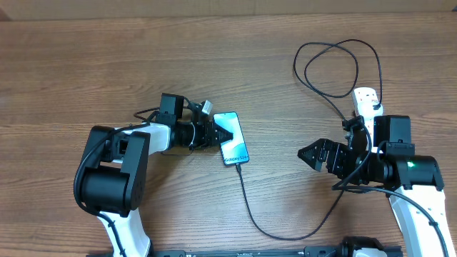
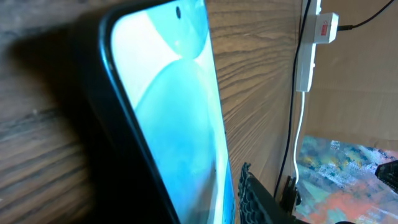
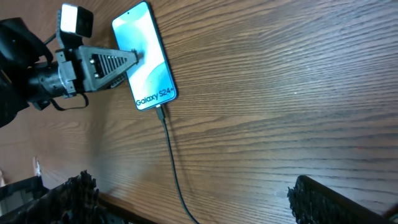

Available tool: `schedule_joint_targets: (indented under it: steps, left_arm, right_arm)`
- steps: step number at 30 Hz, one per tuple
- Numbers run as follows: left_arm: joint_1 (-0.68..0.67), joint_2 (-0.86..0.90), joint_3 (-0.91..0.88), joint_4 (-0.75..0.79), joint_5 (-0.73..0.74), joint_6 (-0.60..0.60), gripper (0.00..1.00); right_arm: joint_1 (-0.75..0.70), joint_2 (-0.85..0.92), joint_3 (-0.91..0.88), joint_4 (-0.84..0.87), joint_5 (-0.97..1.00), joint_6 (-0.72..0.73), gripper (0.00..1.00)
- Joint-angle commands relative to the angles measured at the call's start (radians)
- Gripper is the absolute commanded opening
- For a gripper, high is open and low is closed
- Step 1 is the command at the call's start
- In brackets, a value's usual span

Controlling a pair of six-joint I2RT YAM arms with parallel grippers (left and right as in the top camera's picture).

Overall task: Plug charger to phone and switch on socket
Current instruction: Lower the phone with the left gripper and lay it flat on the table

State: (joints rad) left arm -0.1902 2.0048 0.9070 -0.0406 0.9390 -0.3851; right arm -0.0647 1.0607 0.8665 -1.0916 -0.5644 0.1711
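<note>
The phone (image 1: 233,140) lies mid-table with its screen lit. It reads "Galaxy S24+" in the right wrist view (image 3: 149,62). My left gripper (image 1: 216,133) is partly open at the phone's upper left edge, and its screen fills the left wrist view (image 2: 168,112). The charger's black cable (image 1: 250,210) is plugged into the phone's lower end (image 3: 160,113), then curves along the front and loops up to the socket (image 1: 366,102). The socket is a white strip with a red-marked charger plugged in, partly hidden by my right arm. My right gripper (image 1: 310,155) is open and empty, hovering right of the phone, with the cable below its jaws (image 3: 196,202).
The cable makes large loose loops (image 1: 335,64) on the wood table behind the socket. The table's front edge runs close below both arm bases.
</note>
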Motion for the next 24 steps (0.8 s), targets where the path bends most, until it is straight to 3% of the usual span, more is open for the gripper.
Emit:
schedule_joint_targets:
  steps: [1, 11, 24]
  left_arm:
    - [-0.002, 0.032, -0.014, -0.015, -0.194, 0.018, 0.35]
    - [-0.002, 0.032, -0.014, -0.116, -0.377, -0.015, 0.40]
    - [-0.017, 0.032, -0.014, -0.142, -0.422, -0.011, 0.47]
  right_arm:
    - [-0.003, -0.002, 0.016, 0.005, 0.033, -0.008, 1.00]
    - [-0.003, -0.002, 0.016, 0.006, 0.033, -0.008, 1.00]
    - [-0.003, -0.002, 0.016, 0.015, 0.032, -0.008, 1.00]
